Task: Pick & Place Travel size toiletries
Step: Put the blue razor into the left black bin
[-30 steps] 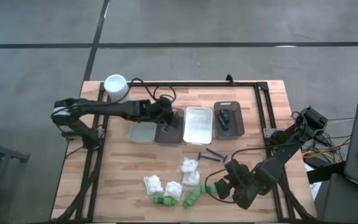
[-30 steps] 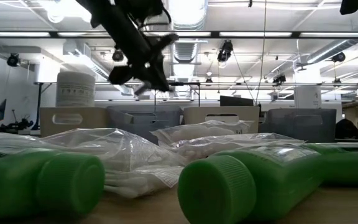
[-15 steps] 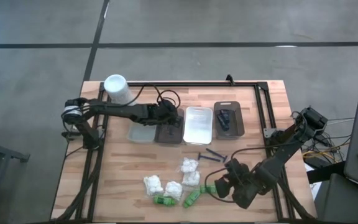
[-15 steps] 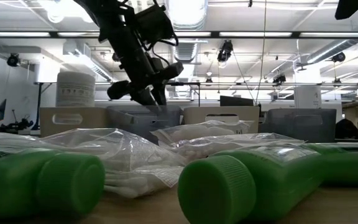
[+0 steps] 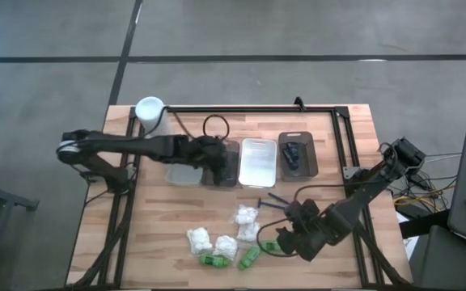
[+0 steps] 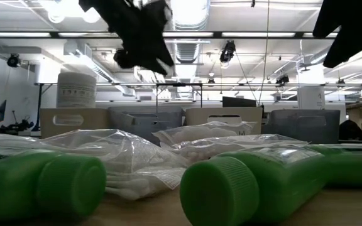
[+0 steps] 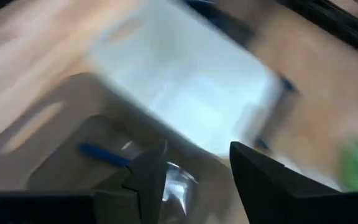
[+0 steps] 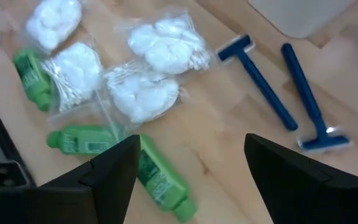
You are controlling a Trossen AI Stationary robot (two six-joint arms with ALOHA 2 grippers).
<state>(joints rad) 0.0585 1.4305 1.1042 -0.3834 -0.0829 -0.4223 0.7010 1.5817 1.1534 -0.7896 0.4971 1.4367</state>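
Presently the right gripper (image 8: 185,171) hangs with its jaws wide open and empty above the loose toiletries on the near part of the light wooden counter (image 5: 160,218). Directly between its fingers in the right wrist view lies a small bright green plastic bottle (image 8: 160,180), on its side, just beside a second green bottle (image 8: 79,140) and touching the edge of a clear bag of lumpy white cotton puffs (image 8: 143,98). Two thin blue-handled razors (image 8: 260,81) lie apart from that cluster, on the tray side of it.

The left gripper (image 7: 194,171) is over the dark smoked plastic tray (image 5: 222,164), second in a row of four trays; its jaws stand parted with nothing seen between them. A blue item (image 7: 101,154) rests inside that tray. The clear white tray (image 5: 258,160) lies next to the dark tray, and a further dark tray (image 5: 298,153) beyond it holds black items.

Judgement: the step in hand is the left arm's move off after letting go over the dark tray, while the right arm only hovers. To pick a green bottle well, the jaws should close across the bottle's round body rather than along its length, and near its middle, not on the cap. The descent should stay clear of the puff bag's loose film, which could be pinched along with the bottle. The neighbouring bottle is near enough to be nudged, so a straight vertical approach is advisable. Most items remain on the counter; the task appears far from done.
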